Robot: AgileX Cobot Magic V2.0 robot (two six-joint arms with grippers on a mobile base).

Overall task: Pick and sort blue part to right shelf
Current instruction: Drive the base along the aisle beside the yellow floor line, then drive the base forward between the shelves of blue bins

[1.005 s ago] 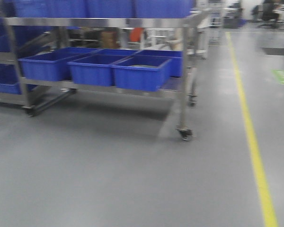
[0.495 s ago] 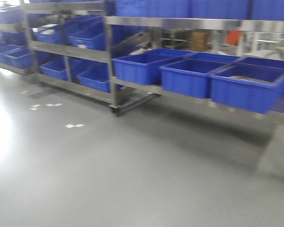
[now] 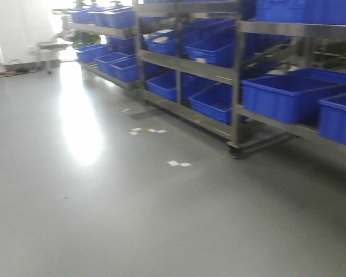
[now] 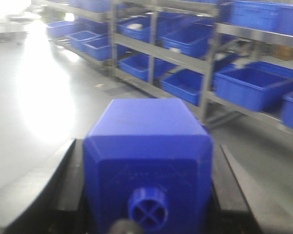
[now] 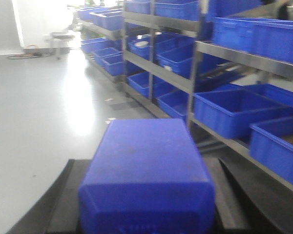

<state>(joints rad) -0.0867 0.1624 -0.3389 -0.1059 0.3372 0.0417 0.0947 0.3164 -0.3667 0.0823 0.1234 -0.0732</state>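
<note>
My right gripper (image 5: 146,175) is shut on the blue part (image 5: 146,146), a long blue block lying between the black fingers (image 5: 63,195); its cap end is out of frame. My left gripper (image 4: 146,165) is shut on a wider, squat blue block (image 4: 146,126) with a small round cross-marked knob (image 4: 147,208) facing the camera. The right shelf (image 3: 300,30), a steel rack with large deep blue bins (image 3: 288,95), stands at the right of the front view. It also shows in the left wrist view (image 4: 263,36) and the right wrist view (image 5: 249,58). Neither gripper shows in the front view.
Further steel racks (image 3: 179,60) with smaller blue bins run back along the wall to the left. A rack caster (image 3: 234,153) sits on the grey floor. White tape marks (image 3: 179,164) lie on the floor. A small chair or stool (image 3: 49,49) stands at the far left, with strong glare nearby.
The front view has swung to the left: the rack with large bins slid to the right edge, the yellow floor line left the frame, and more racks and open floor came in.
</note>
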